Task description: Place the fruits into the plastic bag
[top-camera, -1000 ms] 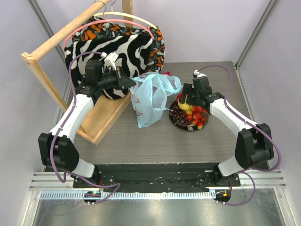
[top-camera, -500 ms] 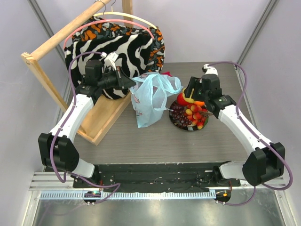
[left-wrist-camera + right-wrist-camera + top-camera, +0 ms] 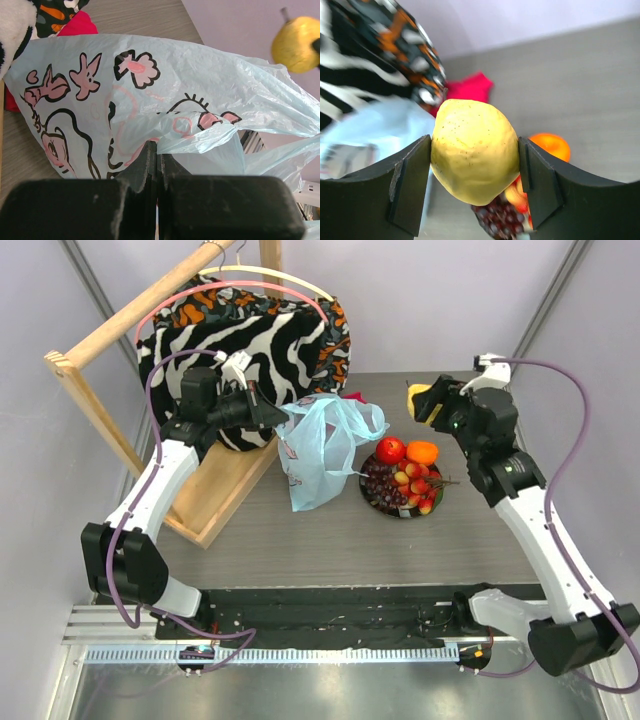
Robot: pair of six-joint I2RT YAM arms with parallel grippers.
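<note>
The right fingers [image 3: 432, 403] grip the yellow fruit [image 3: 474, 150] from both sides and hold it in the air above the desk [image 3: 330, 540]. The fruit is beyond the far rim of the dark round plate [image 3: 398, 514] and to the right of the plastic bag [image 3: 322, 452], touching neither. In the right wrist view it fills the gap between the two black fingers.

Across the desk, the left fingers [image 3: 150, 162] are pressed tight together on a fold of the bag's thin film, pinching its upper edge on the left side. The light-blue bag stands crumpled on the desk between the two arms, its handle loops toward the right and its lower part just beside the plate's left rim. Cartoon outlines and pink shells show on the side facing the left wrist camera, where the yellow fruit appears at the upper right, above the bag and apart from it.

The other fruits lie on the plate. The red apple [image 3: 390, 450] and the orange [image 3: 422, 452] sit side by side at its far edge. The dark purple grapes [image 3: 378, 483] are on the left, and the bunch of little red-yellow balls [image 3: 418, 488] is toward the near right.

Behind the bag, a red cloth [image 3: 352, 396] shows on the desk. A zebra-striped fabric [image 3: 260, 340] hangs from a wooden frame [image 3: 100, 335] at the far left.
</note>
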